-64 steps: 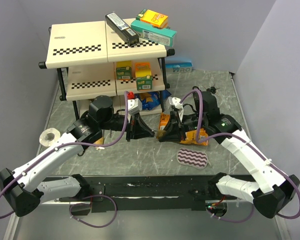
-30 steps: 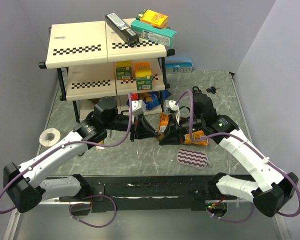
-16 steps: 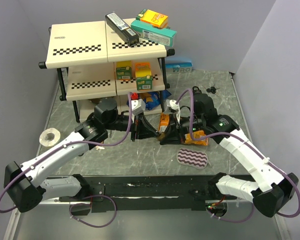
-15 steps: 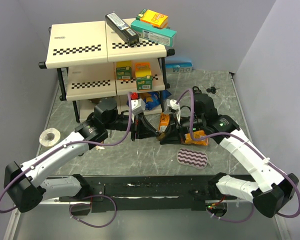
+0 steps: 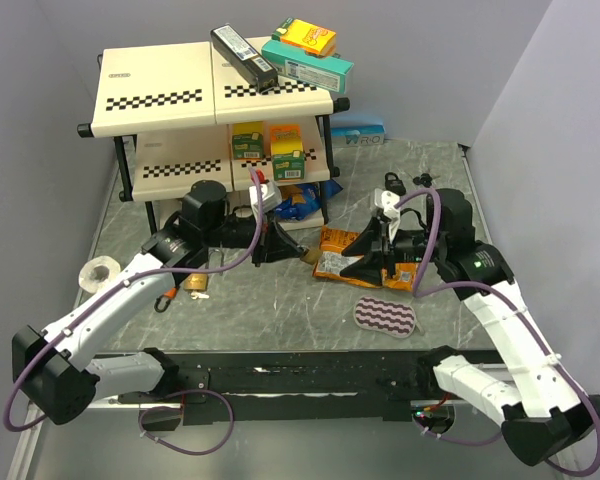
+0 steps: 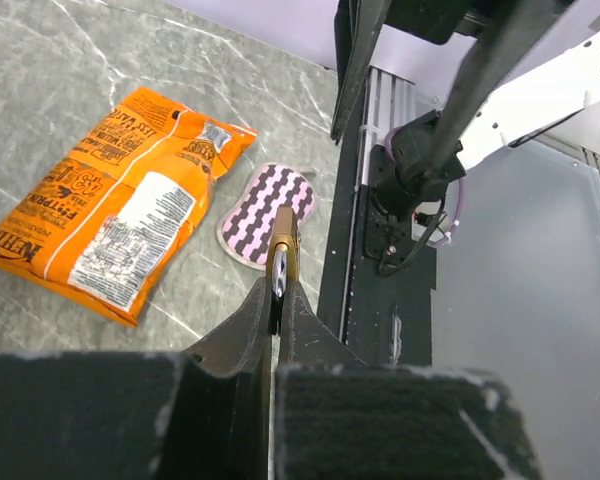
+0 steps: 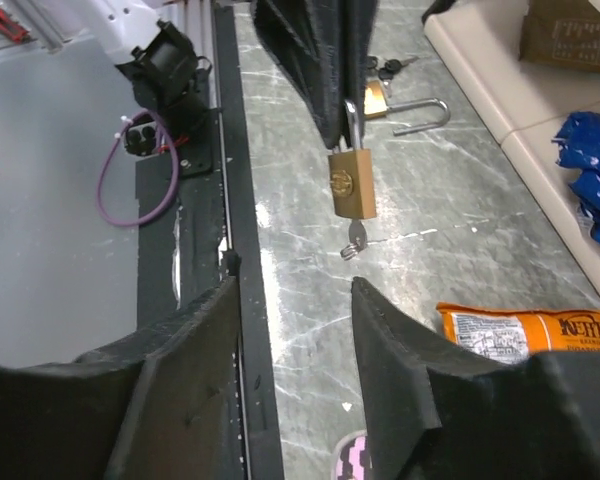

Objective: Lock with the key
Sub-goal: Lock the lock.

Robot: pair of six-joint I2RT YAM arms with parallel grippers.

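Observation:
My left gripper (image 5: 288, 248) is shut on the shackle of a brass padlock (image 5: 307, 256) and holds it above the table. In the left wrist view the padlock (image 6: 283, 243) sticks out edge-on beyond the closed gripper (image 6: 277, 298). In the right wrist view the padlock (image 7: 351, 183) hangs from the left fingers (image 7: 332, 90), with a small silver key (image 7: 352, 240) in its bottom. My right gripper (image 5: 352, 260) is open and empty, to the right of the padlock and apart from it. In its own view the right gripper (image 7: 295, 300) stands wide open, short of the key.
A second padlock (image 5: 195, 283) lies open on the table under the left arm, also in the right wrist view (image 7: 402, 103). An orange chip bag (image 5: 330, 262) and a purple zigzag pad (image 5: 386, 315) lie near the right gripper. A stocked shelf (image 5: 160, 95) stands behind. A tape roll (image 5: 102, 272) lies at the left.
The two grippers were together at the padlock. The right gripper has pulled back to the right and stands open. The left gripper drew slightly back left with the padlock.

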